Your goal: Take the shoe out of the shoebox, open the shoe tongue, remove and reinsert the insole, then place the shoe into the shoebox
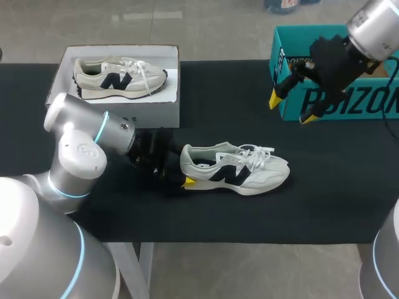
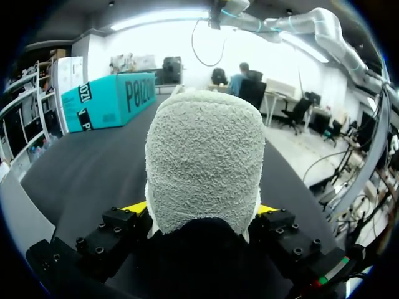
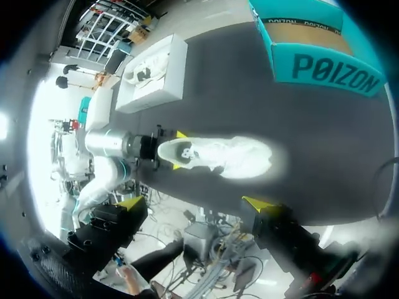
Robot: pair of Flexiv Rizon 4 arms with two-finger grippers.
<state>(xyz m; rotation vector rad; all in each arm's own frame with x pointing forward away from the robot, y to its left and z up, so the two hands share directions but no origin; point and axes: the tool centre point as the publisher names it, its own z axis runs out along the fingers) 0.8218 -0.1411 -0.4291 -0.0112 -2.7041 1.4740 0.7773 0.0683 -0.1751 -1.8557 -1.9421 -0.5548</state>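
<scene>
So closest to the table's [image 1: 312, 205] front edge, about mid-way along, the white sneaker [image 1: 240, 171] is lying on its sole, toe pointing toward the right edge. The left gripper [image 2: 199, 208] has it by the heel, with a yellow tip pressed in on each side. Further back, the far left corner has a white shoebox [image 1: 156, 109] with a matching sneaker [image 1: 118, 78] inside. The far right corner has the teal shoebox [image 1: 349, 103]. The right gripper [image 1: 291, 108] hangs high by it, fingers spread wide, holding nothing.
</scene>
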